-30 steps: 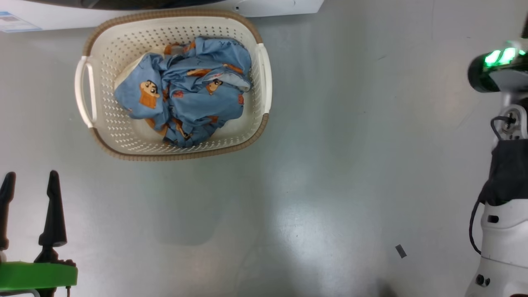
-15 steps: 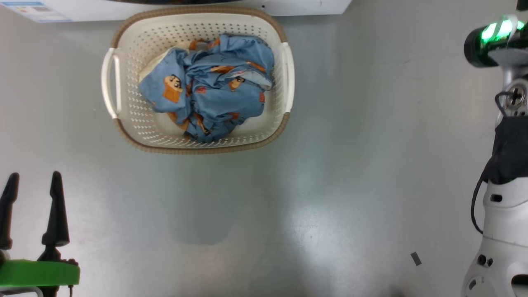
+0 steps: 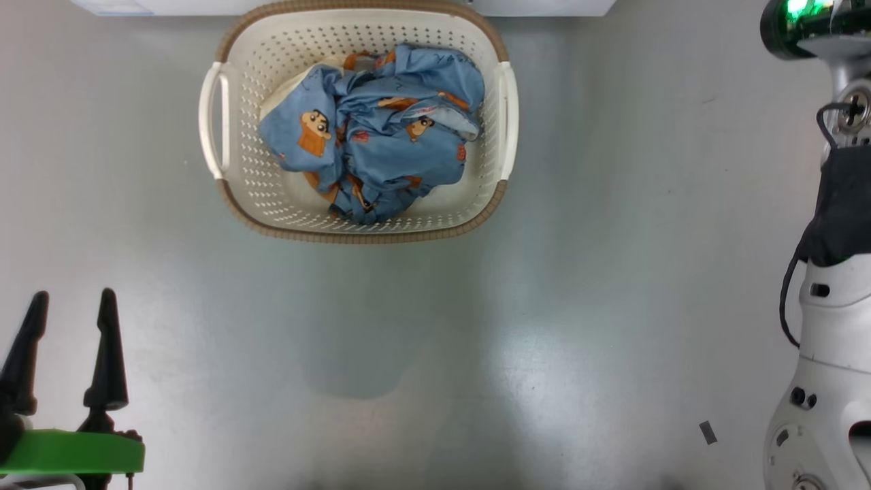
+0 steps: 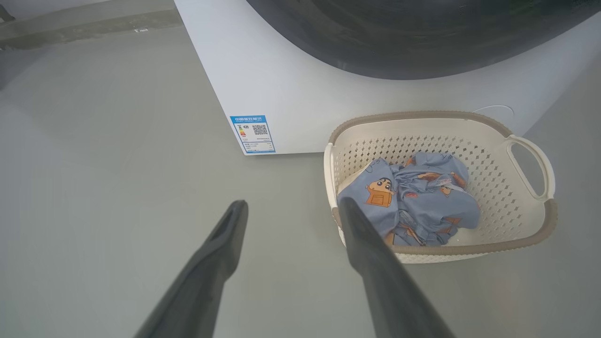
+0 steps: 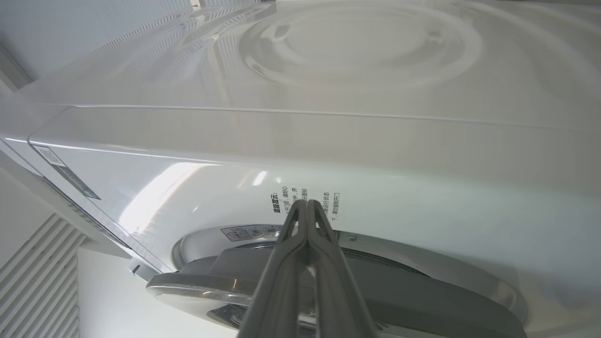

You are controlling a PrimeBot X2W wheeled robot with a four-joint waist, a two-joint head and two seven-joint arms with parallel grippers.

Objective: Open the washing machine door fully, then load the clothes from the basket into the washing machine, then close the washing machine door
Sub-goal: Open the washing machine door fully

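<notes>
— Left gripper (image 3: 73, 296) had its two fingers wide apart, holding nothing, down at 8 o'clock over the floor (image 3: 476, 340).
— And the right gripper (image 5: 307, 203)?
— Its fingers were squeezed together, close to the washing machine door (image 5: 422, 300).
— Where were the clothes (image 3: 388, 136)?
— In the basket (image 3: 272, 197) at 12 o'clock, just beside the washing machine (image 4: 291, 84).
</notes>
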